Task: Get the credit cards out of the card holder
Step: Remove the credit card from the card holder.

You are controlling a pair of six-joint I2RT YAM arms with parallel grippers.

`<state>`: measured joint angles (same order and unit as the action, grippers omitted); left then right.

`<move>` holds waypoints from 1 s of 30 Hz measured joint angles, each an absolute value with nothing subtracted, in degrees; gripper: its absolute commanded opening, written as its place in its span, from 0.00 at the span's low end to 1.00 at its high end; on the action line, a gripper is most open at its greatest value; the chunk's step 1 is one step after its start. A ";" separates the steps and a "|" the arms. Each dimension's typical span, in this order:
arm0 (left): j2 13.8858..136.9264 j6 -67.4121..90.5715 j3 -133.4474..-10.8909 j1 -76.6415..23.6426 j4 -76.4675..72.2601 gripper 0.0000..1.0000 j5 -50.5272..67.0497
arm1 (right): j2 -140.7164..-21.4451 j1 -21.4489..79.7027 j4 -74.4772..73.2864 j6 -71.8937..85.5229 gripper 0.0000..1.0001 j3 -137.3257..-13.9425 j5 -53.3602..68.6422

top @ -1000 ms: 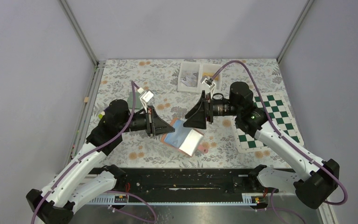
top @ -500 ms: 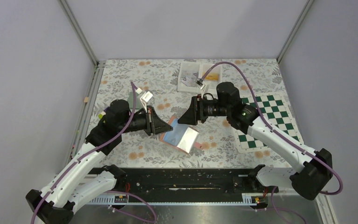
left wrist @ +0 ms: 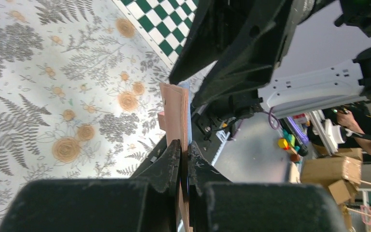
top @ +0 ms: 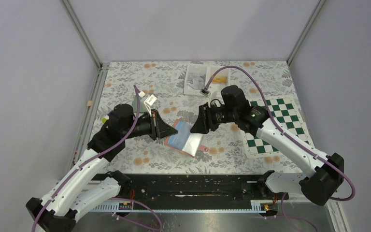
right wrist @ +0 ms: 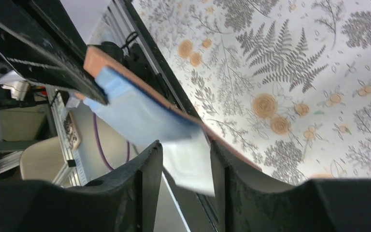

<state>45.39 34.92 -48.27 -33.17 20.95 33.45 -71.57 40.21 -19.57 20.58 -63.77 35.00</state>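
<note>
— While both arms reach inward and meet at frame centre, what holds the card holder [top: 186, 139]?
— The left gripper [left wrist: 183, 147] is clamped on its tan cover edge. The right gripper [right wrist: 186, 147] straddles the pale inner panel; its jaws are open, not clamped. Against a second ago, the right arm sits closer in and the holder slightly further left.

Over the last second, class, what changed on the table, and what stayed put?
The right gripper turned and lowered at the card holder; its open jaws now straddle the pale inner sheet. The holder edged left. The left gripper stayed clamped on the tan cover; tray and chessboard mat unmoved.
</note>
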 measured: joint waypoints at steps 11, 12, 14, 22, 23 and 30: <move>45.06 30.72 -49.50 -33.17 25.32 0.00 24.93 | -63.75 40.29 -23.77 22.48 0.45 -64.71 29.21; 44.97 30.44 -49.50 -33.17 25.43 0.00 24.56 | -62.61 40.49 -20.03 24.73 0.47 -63.79 29.56; 44.95 30.22 -49.50 -33.17 25.54 0.00 24.12 | -61.89 41.17 -14.41 28.27 0.57 -62.57 29.82; 44.99 29.93 -49.50 -33.17 25.78 0.00 24.18 | -70.13 43.09 -3.33 32.58 0.64 -62.37 30.98; 44.97 29.95 -49.50 -33.17 25.74 0.00 24.21 | -71.07 43.09 -2.85 32.47 0.66 -62.37 31.14; 44.51 30.04 -49.47 -33.17 24.99 0.00 25.10 | -72.79 43.09 0.64 30.44 0.68 -62.37 33.76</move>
<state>44.51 30.04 -49.47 -33.17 24.99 25.10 -72.79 43.09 0.64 30.44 -62.37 33.76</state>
